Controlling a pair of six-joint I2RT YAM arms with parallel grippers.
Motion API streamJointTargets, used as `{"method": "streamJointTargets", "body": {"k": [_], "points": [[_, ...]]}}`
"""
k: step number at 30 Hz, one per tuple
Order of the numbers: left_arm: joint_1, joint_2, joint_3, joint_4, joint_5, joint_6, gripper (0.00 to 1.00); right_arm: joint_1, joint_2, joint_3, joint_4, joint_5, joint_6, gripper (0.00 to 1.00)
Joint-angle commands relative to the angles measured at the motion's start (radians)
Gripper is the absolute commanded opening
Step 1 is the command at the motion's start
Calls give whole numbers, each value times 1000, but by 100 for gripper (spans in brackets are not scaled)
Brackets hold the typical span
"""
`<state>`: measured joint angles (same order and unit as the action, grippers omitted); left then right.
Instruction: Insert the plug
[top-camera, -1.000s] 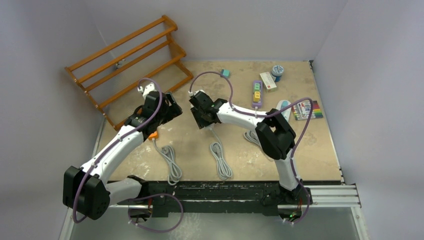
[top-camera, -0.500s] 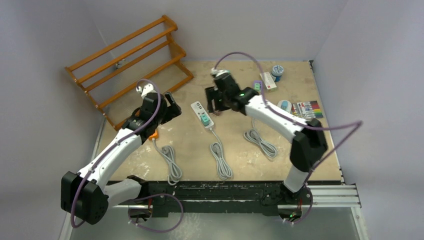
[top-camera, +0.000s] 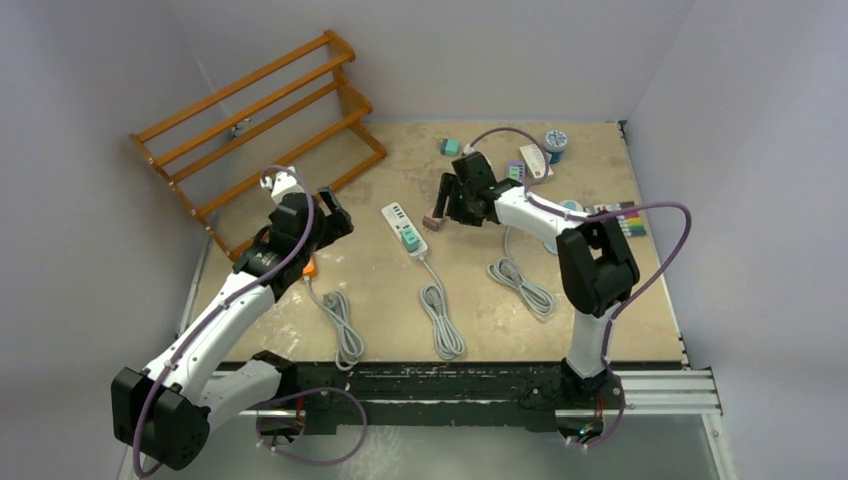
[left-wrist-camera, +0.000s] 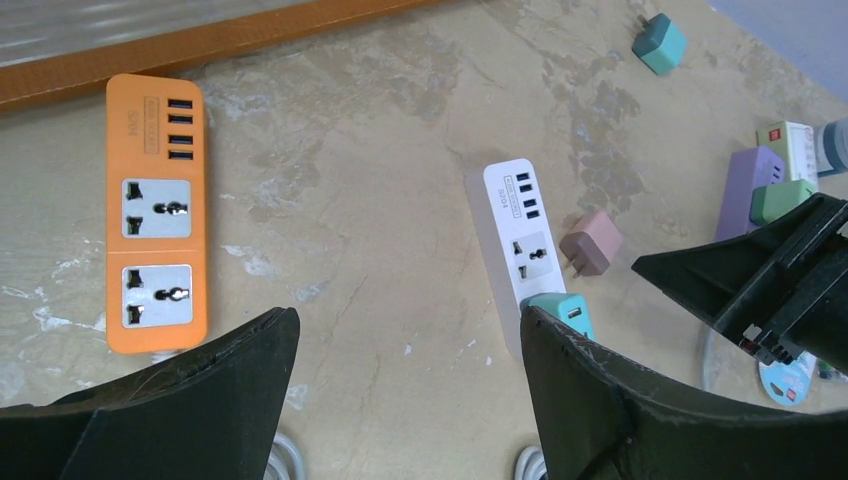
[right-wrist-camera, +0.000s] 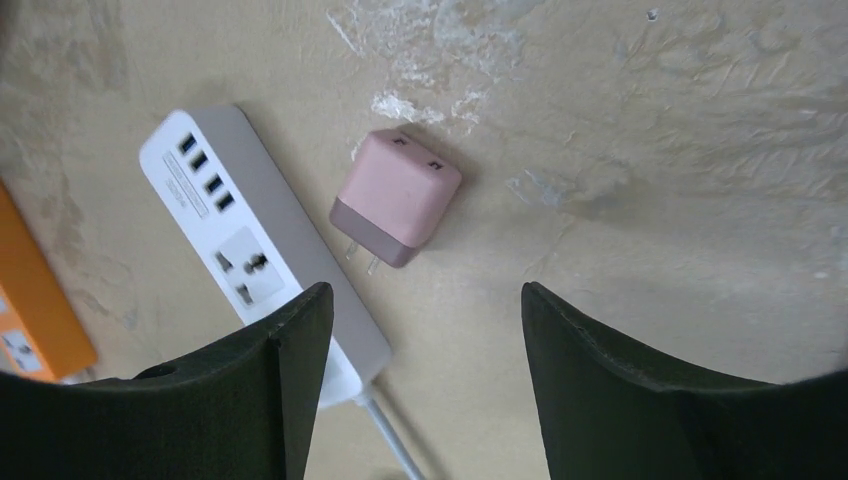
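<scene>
My tool (right-wrist-camera: 423, 300) is spread open over bare tabletop (right-wrist-camera: 650, 150), gripping nothing. Pink plug (right-wrist-camera: 395, 208) lies flat just ahead of the gap, offset toward the finger (right-wrist-camera: 250, 400) that the white power strip (right-wrist-camera: 235, 215) runs under. Plug's two prongs point at the strip, close but not touching. Strip's cord (right-wrist-camera: 385, 440) comes back between my fingers. Orange power strip (right-wrist-camera: 40, 310) sits at the edge of view, beyond the white one.

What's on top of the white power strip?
On the white strip, a teal plug sits in one socket. The other socket and USB ports are bare. The plug's prongs are hidden inside.
</scene>
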<state>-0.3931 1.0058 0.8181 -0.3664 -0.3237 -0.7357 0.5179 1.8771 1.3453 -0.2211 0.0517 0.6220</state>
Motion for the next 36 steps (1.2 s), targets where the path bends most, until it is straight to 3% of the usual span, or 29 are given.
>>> {"method": "streamJointTargets", "body": {"k": [1,11,28,32,36], "points": [[3,14,7,8,-34,25,80,0,20,99,14,77,239,71],[4,16,9,4,-36,10,80,16,192,303,-192,144,376,71],[4,11,10,-5,-28,1,79,56,316,395,-296,164,422,65],[5,5,8,-6,-32,0,78,56,312,370,-286,144,429,59],[5,6,9,-6,-33,-1,76,56,312,343,-264,126,419,46]]}}
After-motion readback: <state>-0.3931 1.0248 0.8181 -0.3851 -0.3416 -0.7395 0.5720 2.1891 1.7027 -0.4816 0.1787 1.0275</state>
